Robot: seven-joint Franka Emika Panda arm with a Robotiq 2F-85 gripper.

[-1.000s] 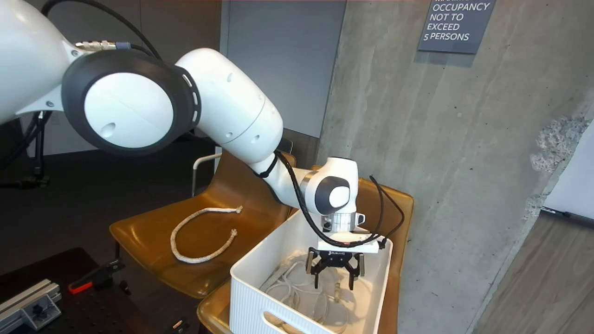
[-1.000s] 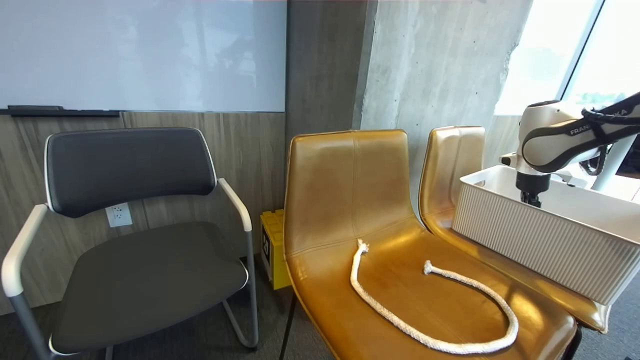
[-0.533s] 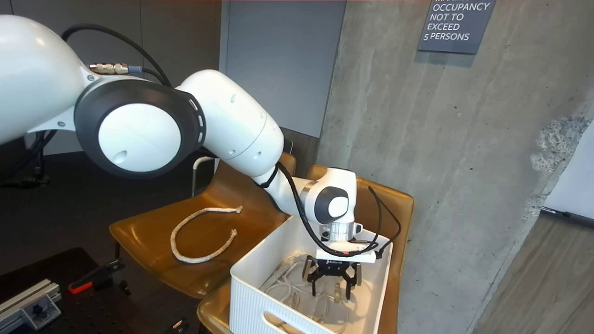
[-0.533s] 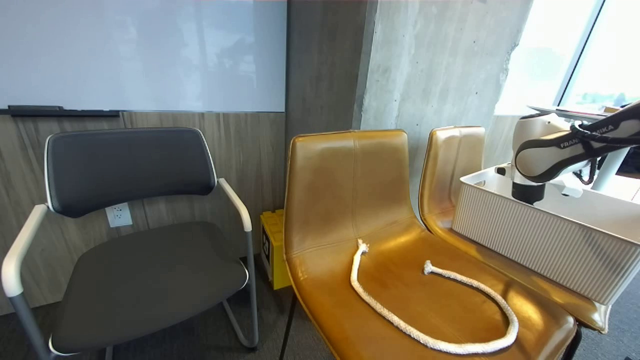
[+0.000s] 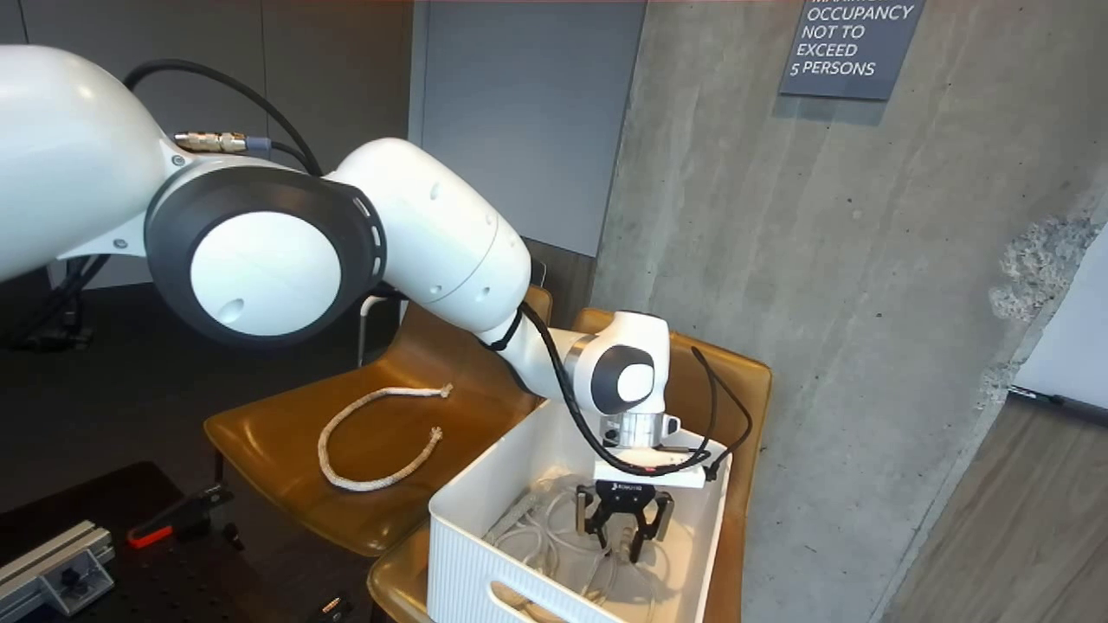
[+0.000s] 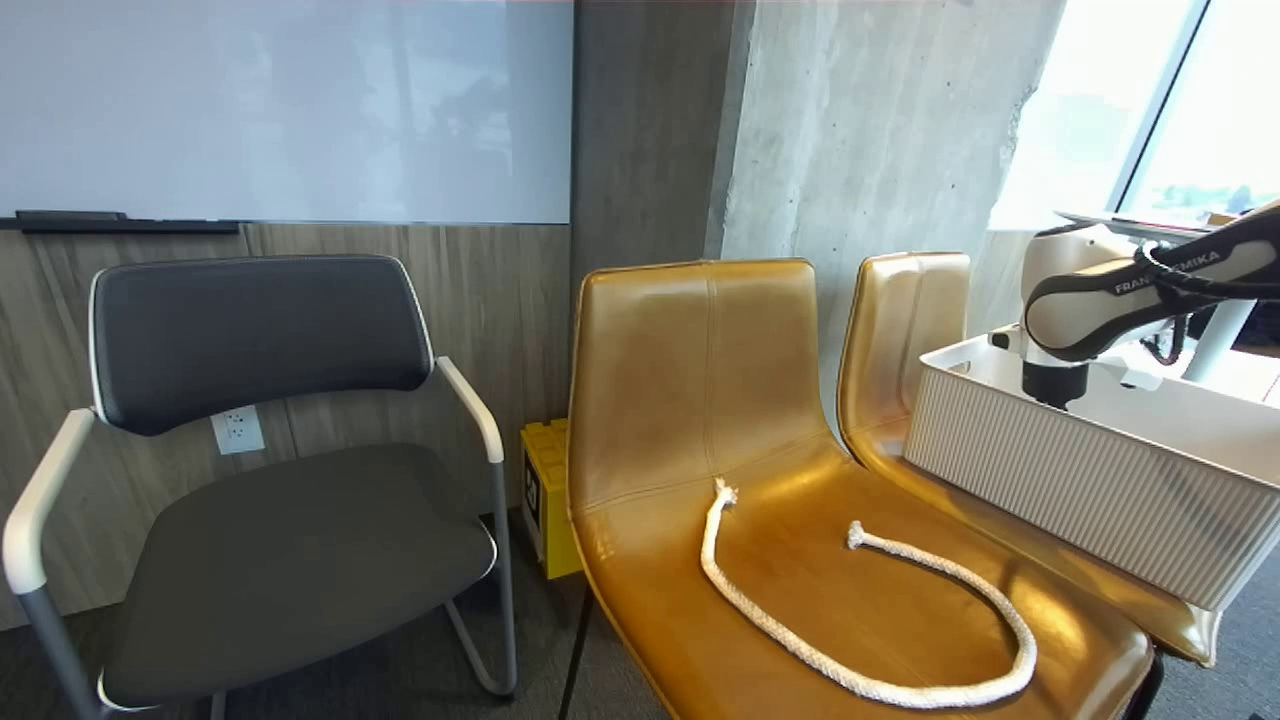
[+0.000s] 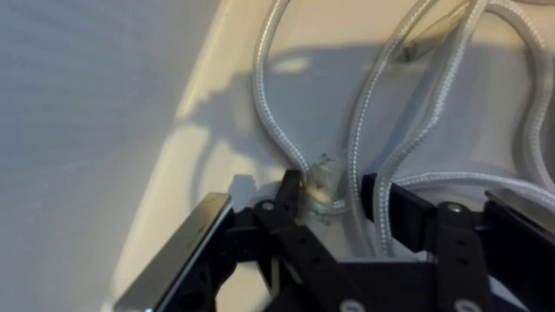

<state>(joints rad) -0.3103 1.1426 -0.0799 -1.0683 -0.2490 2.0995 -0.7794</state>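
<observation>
My gripper (image 5: 620,547) is inside the white ribbed bin (image 5: 511,562), pointing down at a tangle of clear-sheathed cords (image 7: 362,117). In the wrist view the gripper (image 7: 331,190) is partly closed, with a visible gap between its black fingers. A translucent plug-like piece (image 7: 324,180) lies in that gap, right beside the left finger; whether they touch, I cannot tell. One cord strand passes between the fingers, and another crosses in front of the right finger (image 7: 412,214). Nothing looks pinched. In an exterior view the bin's near wall (image 6: 1060,470) hides the fingers.
The bin stands on a tan chair (image 6: 910,330). A thick white rope (image 6: 760,620) lies curved on the neighbouring tan chair (image 6: 700,370). The bin's side wall (image 7: 86,130) rises close to the gripper. A concrete pillar (image 5: 831,303) stands behind.
The arm has come down deeper into the bin, mostly during the earlier half second. Since then the fingers have drawn closer together, the gripper shifting slightly. Rope and bin are unmoved.
</observation>
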